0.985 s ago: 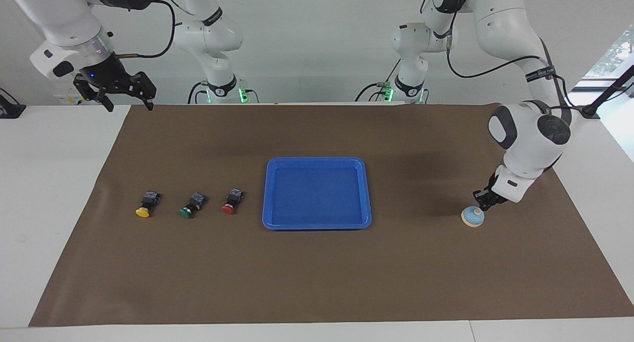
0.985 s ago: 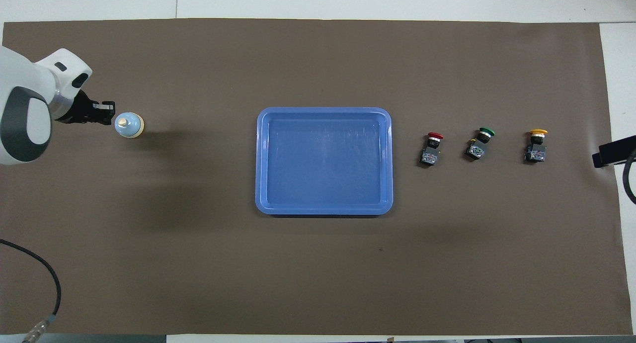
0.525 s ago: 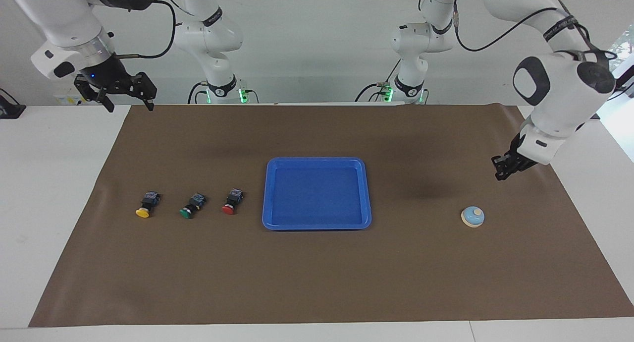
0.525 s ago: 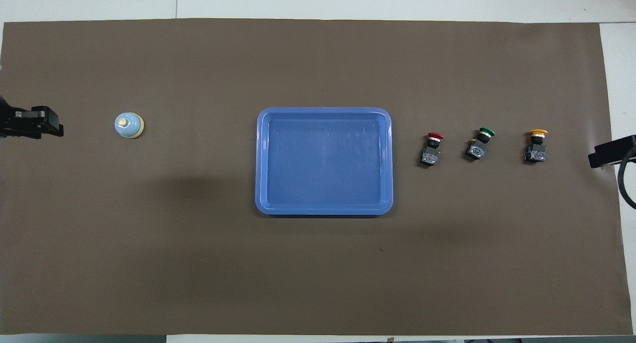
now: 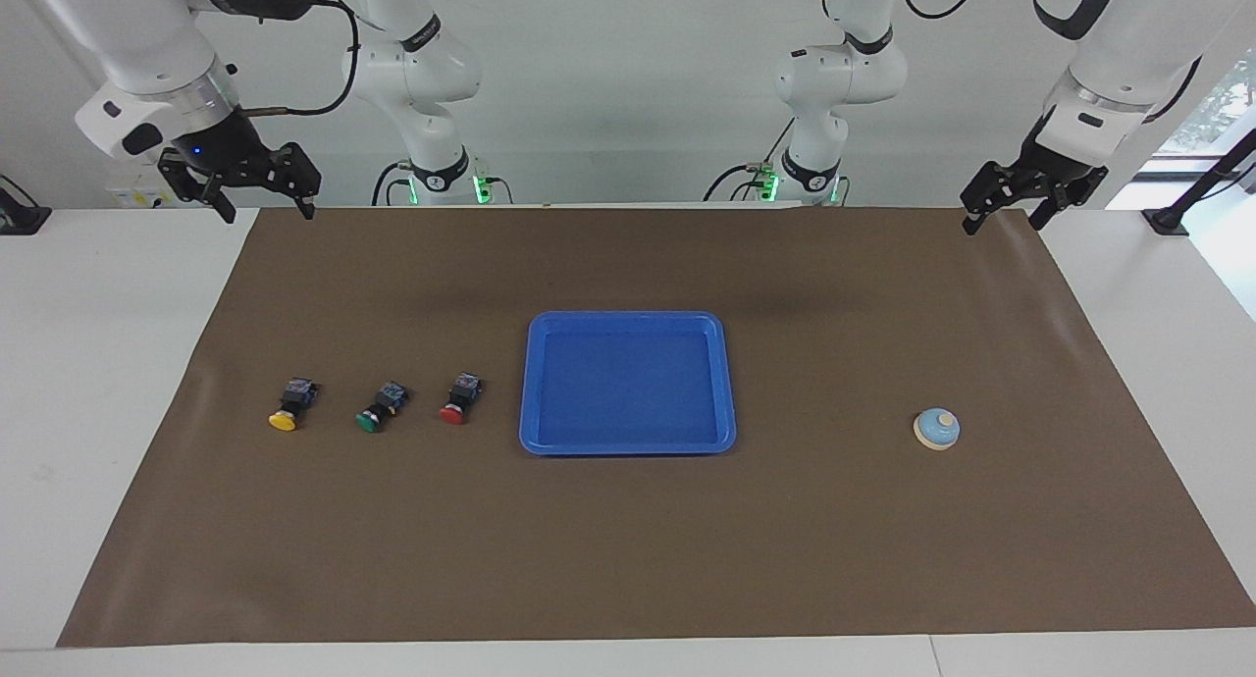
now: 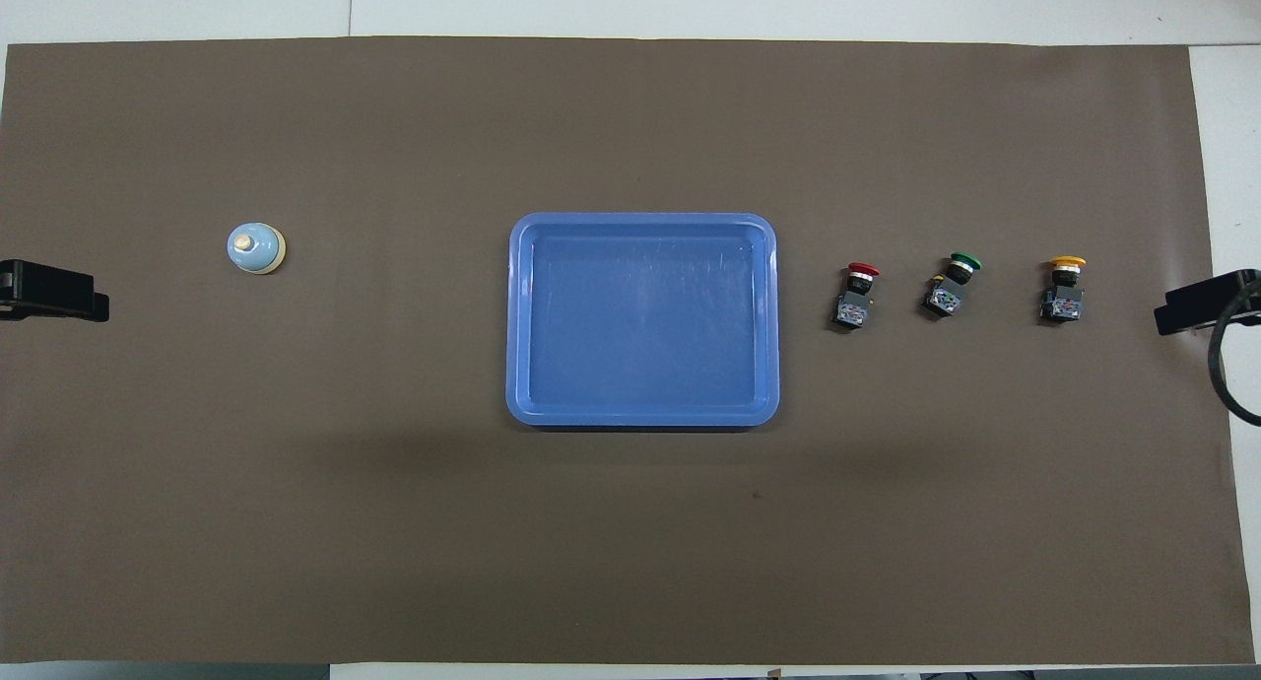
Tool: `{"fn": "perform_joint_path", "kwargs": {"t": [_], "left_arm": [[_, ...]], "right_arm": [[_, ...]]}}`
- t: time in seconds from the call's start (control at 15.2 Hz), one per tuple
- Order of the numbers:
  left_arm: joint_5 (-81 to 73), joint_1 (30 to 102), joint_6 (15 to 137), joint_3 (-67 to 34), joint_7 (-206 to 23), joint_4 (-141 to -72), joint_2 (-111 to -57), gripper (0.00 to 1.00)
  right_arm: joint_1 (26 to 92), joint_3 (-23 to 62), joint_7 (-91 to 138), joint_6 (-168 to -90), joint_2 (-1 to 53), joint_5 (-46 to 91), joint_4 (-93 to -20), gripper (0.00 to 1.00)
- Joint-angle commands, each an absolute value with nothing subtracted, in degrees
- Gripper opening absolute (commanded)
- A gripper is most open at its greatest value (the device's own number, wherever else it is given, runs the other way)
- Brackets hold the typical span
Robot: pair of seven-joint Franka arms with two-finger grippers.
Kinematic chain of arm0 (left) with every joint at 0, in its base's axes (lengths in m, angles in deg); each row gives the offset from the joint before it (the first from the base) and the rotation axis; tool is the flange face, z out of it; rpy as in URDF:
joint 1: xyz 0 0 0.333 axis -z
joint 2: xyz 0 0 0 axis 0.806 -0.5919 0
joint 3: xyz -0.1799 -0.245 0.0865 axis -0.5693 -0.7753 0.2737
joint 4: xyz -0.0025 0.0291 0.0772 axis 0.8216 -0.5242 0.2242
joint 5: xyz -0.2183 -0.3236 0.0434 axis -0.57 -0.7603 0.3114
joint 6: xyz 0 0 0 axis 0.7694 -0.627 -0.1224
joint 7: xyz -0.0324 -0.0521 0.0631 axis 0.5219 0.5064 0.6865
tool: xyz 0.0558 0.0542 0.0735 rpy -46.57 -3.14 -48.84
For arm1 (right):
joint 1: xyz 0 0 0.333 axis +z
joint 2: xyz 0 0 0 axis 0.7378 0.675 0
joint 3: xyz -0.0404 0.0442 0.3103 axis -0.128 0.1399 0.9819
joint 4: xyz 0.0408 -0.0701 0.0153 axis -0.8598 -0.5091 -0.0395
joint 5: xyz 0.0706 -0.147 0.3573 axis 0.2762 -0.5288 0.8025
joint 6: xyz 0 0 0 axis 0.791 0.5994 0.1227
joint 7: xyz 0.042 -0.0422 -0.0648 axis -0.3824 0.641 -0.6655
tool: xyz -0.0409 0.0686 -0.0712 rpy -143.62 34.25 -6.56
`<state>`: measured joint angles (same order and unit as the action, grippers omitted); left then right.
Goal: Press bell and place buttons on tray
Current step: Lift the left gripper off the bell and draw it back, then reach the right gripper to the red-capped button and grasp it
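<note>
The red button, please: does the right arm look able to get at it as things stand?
Probably yes. The red button lies bare on the mat beside the tray, apart from the green button, with nothing over it. The right gripper hangs open above the mat's edge at its own end.

White wall [image 5: 628,88], daylit window [image 5: 1212,108]

A matt brown paper-like sheet [image 5: 628,559] is spread over the smooth white bench [image 5: 98,363]. The tray [image 5: 628,443] is seen as glossy blue plastic. The buttons [image 5: 381,407] are given black plastic bodies and shiny coloured caps. The bell [image 5: 936,429] looks smooth.
</note>
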<state>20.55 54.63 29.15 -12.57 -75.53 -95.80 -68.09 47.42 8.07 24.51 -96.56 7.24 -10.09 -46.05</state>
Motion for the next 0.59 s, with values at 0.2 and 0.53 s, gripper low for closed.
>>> {"fn": "perform_joint_path", "kwargs": {"t": [0.2,0.53], "left_arm": [[21.3,55.7,24.8,-13.6,-75.8,-94.6,-68.4,1.0],[21.3,56.3,25.2,-13.6,-75.4,-95.2,-68.1,1.0]], "right_arm": [[47.3,15.0,37.8,-110.1,1.9,-9.1,-61.2,1.0],[49.1,20.4,51.9,-122.7,5.7,-9.1,-68.7,1.0]]}}
